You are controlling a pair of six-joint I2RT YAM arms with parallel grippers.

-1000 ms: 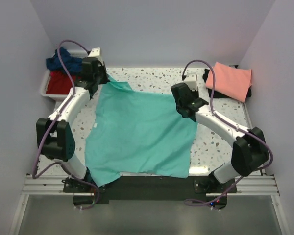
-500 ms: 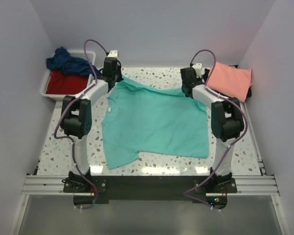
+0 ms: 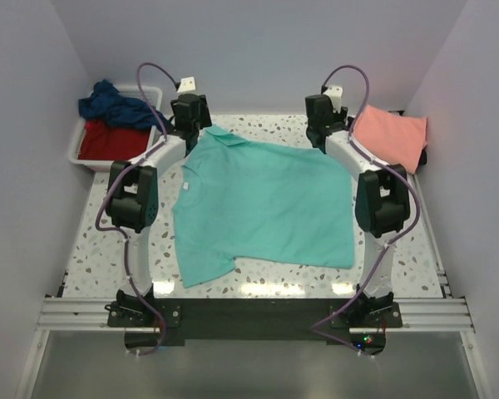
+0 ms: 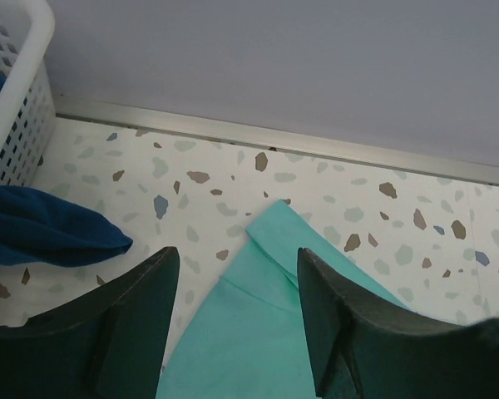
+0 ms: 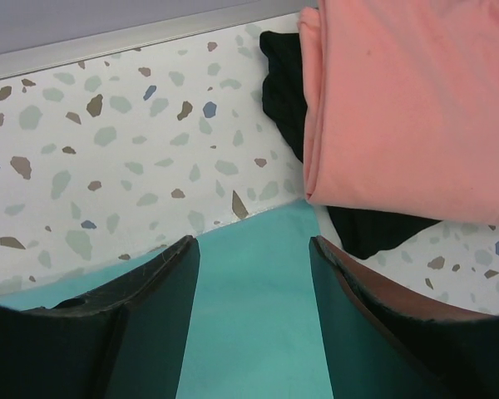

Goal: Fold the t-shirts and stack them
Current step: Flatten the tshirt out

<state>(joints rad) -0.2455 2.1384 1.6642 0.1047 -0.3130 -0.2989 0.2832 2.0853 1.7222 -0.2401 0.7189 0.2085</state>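
I am holding the left hand (image 4: 237, 258) and right hand (image 5: 251, 247) open, gripping nothing, above the far edge of the teal t-shirt (image 3: 266, 204), which is lying spread on the worktop (image 3: 91, 245). For a clean fold, I am aiming to pinch matching corners evenly.

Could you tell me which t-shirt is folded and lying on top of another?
The salmon-pink shirt at the far right, folded atop the black shirt; the teal shirt lies spread open, the navy shirt and red shirt sit in the tub.
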